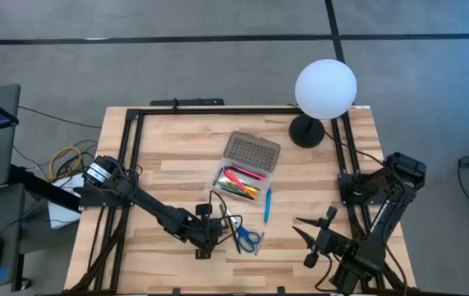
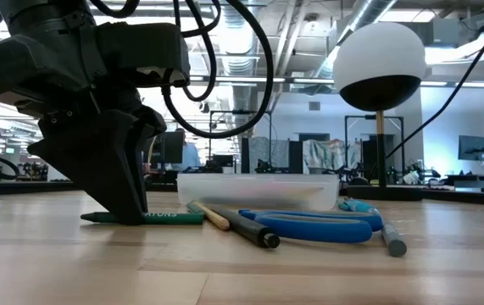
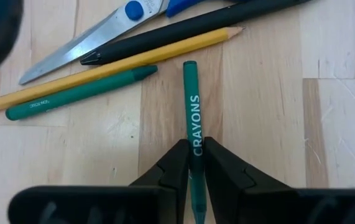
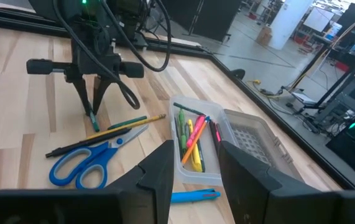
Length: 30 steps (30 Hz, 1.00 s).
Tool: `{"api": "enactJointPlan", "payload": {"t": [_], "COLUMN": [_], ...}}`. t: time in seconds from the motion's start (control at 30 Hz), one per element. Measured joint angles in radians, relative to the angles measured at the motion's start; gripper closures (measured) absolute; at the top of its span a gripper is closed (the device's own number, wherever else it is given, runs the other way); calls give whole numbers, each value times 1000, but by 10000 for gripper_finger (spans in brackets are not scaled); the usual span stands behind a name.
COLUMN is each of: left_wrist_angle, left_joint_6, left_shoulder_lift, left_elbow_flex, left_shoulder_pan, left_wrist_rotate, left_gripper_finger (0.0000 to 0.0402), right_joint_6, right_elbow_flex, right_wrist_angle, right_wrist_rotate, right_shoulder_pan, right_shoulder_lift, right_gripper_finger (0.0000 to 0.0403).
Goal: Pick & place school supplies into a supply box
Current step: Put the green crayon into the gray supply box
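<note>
Down on the tabletop (image 1: 168, 173), the left hand (image 3: 193, 163) pinches a green crayon (image 3: 191, 106) left of the scissors (image 1: 245, 237); the right hand (image 4: 196, 163) waits partly open.

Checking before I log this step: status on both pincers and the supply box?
Left pincer shut on green crayon, still on table. Right pincer open, idle. Supply box open, part filled. Scissors beside crayon.

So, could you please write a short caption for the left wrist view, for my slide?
Left gripper shut on a green crayon lying on the table, beside a yellow pencil and scissors.
</note>
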Motion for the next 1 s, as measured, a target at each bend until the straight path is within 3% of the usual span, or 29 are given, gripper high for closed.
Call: {"api": "enactJointPlan", "payload": {"t": [0.43,0.77,1.0], "left_wrist_angle": [-8,-6,-45], "left_joint_6": [-15,4,61], "left_shoulder_lift": [-6,-6,-1], "left_elbow_flex": [0,1,49], "left_shoulder_pan": [13,12,13], "left_wrist_rotate": [47,33,32], "left_gripper_finger": [387,357,363], "right_joint_6": [0,0,0], "right_elbow_flex": [0,0,0], "right_wrist_angle": [3,4,4], "right_wrist_rotate": [-1,-1,-1], "right_shoulder_pan": [0,0,0], "right_shoulder_lift": [0,0,0], "right_gripper_finger": [285,285,285]}}
